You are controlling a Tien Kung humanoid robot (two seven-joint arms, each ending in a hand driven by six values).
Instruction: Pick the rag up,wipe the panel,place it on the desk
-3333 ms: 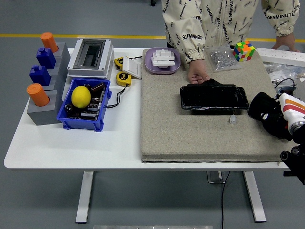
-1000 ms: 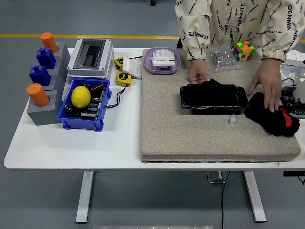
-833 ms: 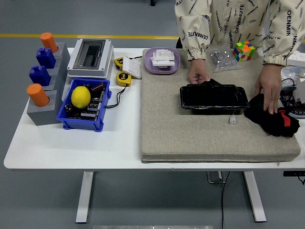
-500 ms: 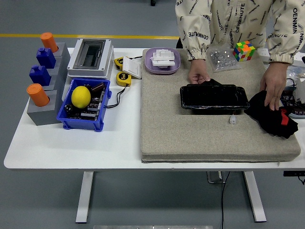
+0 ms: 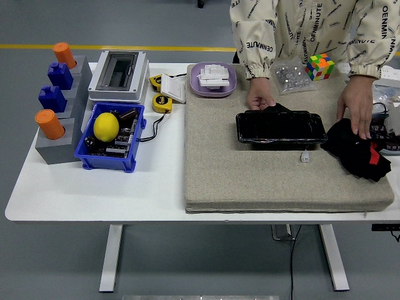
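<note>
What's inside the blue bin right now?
The blue bin holds a yellow lemon-like fruit resting on dark electronic parts, with a tape measure's black strap lying against its right side outside. Whatever lies beneath the fruit is covered.

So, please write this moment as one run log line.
rag: on mat, right of panel | person's hand: on rag | other hand: at panel | robot hands: out of view

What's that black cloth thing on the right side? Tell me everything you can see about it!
The rag is a crumpled black cloth with a small red patch near its right end. It looks soft and bunched up, not folded. It lies on the grey felt mat, near the mat's right edge, just right of the shiny black panel. A person's hand rests its fingertips on the rag's top. No robot hand is in view.
</note>
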